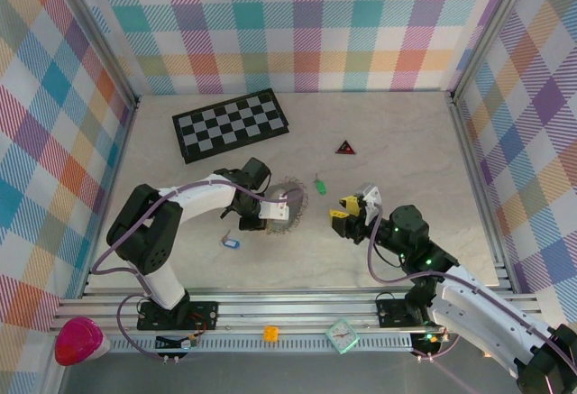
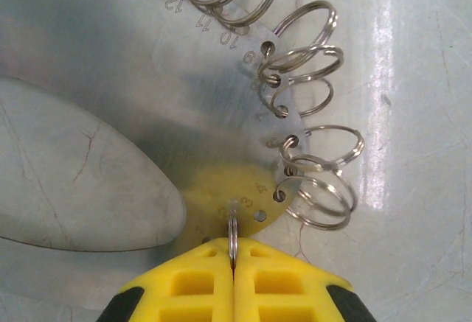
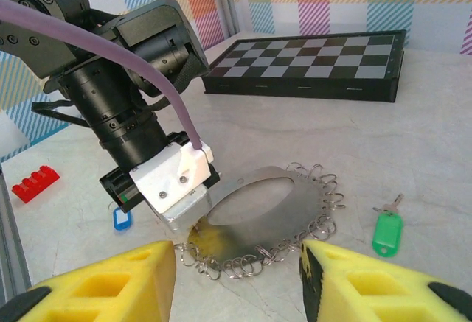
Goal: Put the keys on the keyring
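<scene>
**At the left gripper (image 2: 232,252) tips: one split ring (image 2: 231,232) pinched**

Between its closed yellow fingers the left gripper clamps a small split ring on the edge of the keyring (image 2: 206,101), a flat numbered metal plate fringed with rings. Just ahead of the right gripper (image 3: 240,263), whose jaws stand wide apart holding nothing, lies that plate. The green key (image 3: 386,230) is ahead to the right gripper's right, and the blue key (image 3: 121,219) is ahead to its left.

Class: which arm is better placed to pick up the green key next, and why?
Probably the right. The right gripper is open and sits close to the green key. The left gripper is shut on a ring of the keyring, so it is occupied.
</scene>
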### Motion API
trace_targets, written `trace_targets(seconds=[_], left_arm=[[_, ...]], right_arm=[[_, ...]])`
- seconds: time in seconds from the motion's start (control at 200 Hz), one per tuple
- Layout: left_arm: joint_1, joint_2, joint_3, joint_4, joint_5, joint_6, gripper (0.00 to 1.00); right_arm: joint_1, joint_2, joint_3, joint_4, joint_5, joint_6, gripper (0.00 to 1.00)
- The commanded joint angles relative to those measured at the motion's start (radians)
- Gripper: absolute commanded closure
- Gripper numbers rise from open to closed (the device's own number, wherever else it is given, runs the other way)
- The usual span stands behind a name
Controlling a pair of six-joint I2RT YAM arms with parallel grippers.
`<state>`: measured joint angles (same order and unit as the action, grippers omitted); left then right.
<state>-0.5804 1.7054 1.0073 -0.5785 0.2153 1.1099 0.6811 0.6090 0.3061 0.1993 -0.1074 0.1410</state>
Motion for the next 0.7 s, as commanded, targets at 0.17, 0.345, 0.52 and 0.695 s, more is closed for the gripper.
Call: trace_targets(seconds=[0.17, 0.345, 0.52, 0.695], left_arm=[[-0.022, -0.277, -0.047, 0.145, 0.012, -0.197, 1.00], [-0.025, -0.445, -0.090, 0.238, 0.066, -0.332, 1.00], [-0.025, -0.566, -0.171, 0.400, 0.180, -0.409, 1.00], [-0.024, -0.599, -0.188, 0.469, 0.288, -0.440, 1.00]], right_arm=[[0.006, -0.030, -0.008, -0.009, 0.058, 0.019, 0.53], [0.006, -0.020, 0.011, -0.007, 0.043, 0.028, 0.54], [0.006, 0.037, 0.040, 0.030, 0.030, 0.015, 0.54], [-0.009, 0.191, 0.165, -0.041, -0.014, -0.009, 0.54]])
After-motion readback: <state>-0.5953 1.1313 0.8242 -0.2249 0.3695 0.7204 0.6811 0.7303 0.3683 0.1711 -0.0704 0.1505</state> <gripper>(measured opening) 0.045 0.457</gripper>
